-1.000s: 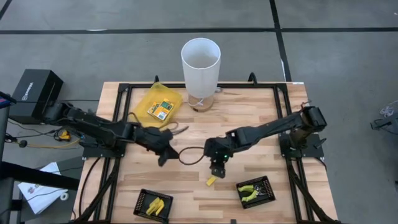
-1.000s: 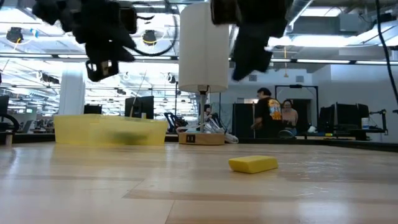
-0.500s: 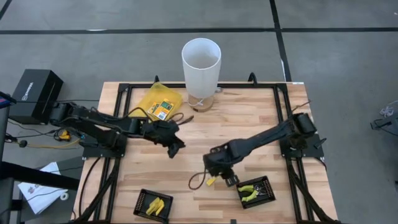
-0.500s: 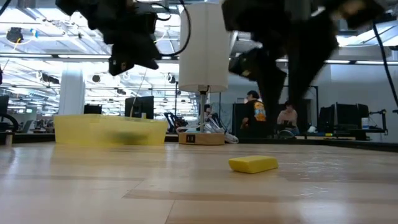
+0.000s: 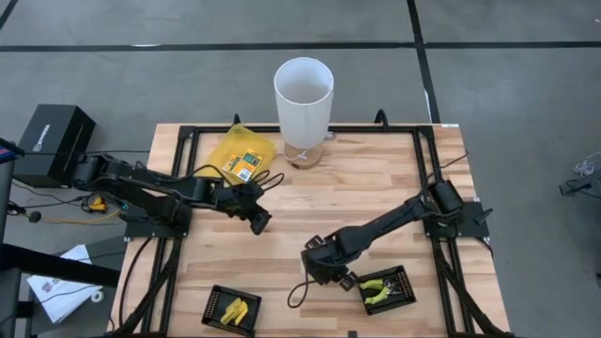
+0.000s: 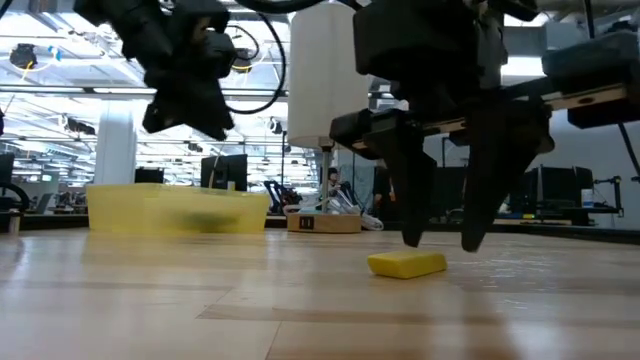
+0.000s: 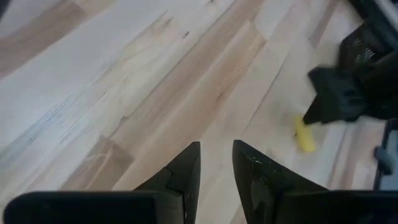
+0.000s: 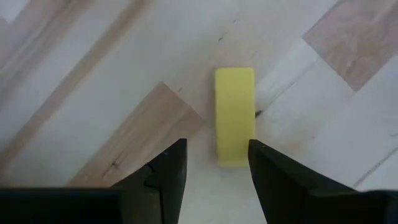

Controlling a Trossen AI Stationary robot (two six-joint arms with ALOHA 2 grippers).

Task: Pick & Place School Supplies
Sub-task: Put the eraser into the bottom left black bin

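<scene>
A short yellow oblong piece (image 8: 234,115) lies flat on the wooden table (image 5: 376,178) near its front; it also shows in the low view (image 6: 405,264). My right gripper (image 8: 214,155) is open and low over the piece. Its fingers point down, and the piece's near end lies between the fingertips, close to one finger (image 8: 273,174). In the high view my right gripper (image 5: 324,269) hides the piece. My left gripper (image 5: 255,218) hangs above the table's left middle. It is slightly open and empty, as its wrist view (image 7: 216,155) shows.
A black tray (image 5: 231,307) with yellow pieces stands at the near left. A second black tray (image 5: 386,288) with plier-like tools stands right beside my right gripper. A yellow pouch (image 5: 239,160) with a labelled packet and a lamp with a tall white shade (image 5: 303,99) stand at the far edge.
My right gripper has moved toward the table's near edge and come down over the yellow piece, its fingers staying open. The piece has not moved.
</scene>
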